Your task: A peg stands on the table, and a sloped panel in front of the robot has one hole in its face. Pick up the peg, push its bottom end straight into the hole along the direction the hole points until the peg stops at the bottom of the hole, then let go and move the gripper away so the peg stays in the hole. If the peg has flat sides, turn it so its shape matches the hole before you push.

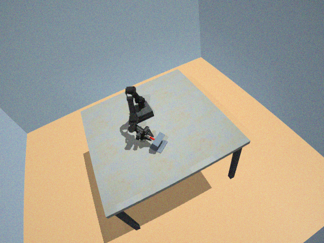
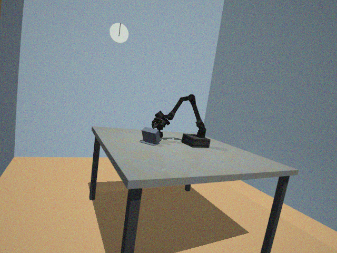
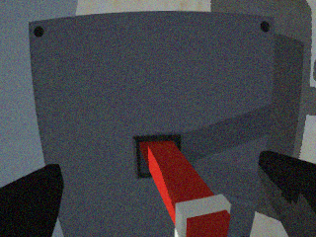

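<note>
The red square peg (image 1: pixel 152 138) (image 3: pixel 185 180) with a pale band near its outer end has its bottom end at the dark-rimmed square hole (image 3: pixel 137 160). In the wrist view it leans to the right, and a gap shows inside the rim on its left. How deep it sits is hidden. The sloped grey panel (image 1: pixel 158 139) (image 2: pixel 150 136) (image 3: pixel 89 89) stands on the table. My gripper (image 1: pixel 151 136) (image 3: pixel 162 171) is open, its fingers wide apart on either side of the peg and touching neither side. In the exterior view the peg is too small to make out clearly.
The panel's flat base plate (image 1: pixel 162 147) (image 2: pixel 149 142) lies on the table (image 1: pixel 188 117) (image 2: pixel 190 160). Two dark round dots mark the panel face's far corners in the wrist view. The arm's base (image 1: pixel 145 112) (image 2: pixel 196 140) stands behind the gripper.
</note>
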You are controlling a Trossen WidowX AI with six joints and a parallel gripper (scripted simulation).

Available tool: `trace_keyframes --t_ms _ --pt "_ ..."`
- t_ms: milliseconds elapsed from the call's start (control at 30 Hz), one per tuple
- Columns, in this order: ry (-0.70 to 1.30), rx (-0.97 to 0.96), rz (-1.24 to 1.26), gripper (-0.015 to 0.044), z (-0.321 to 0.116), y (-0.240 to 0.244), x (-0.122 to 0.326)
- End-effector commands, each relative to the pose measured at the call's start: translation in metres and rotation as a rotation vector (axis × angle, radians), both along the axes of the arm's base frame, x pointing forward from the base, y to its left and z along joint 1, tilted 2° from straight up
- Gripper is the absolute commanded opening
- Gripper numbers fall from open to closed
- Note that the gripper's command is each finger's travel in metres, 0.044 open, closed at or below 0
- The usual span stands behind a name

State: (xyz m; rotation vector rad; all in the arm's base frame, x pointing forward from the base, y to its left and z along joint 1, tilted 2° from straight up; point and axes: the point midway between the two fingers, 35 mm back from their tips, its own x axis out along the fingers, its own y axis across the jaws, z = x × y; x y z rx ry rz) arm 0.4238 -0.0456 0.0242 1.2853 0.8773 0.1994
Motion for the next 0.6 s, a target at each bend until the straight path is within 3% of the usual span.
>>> trace_keyframes --t_ms 0,567 --pt "0.001 -0.001 0.002 0.044 0.002 -0.003 -0.003" --pt "0.012 -0.008 0.001 0.044 0.014 -0.025 -0.022"
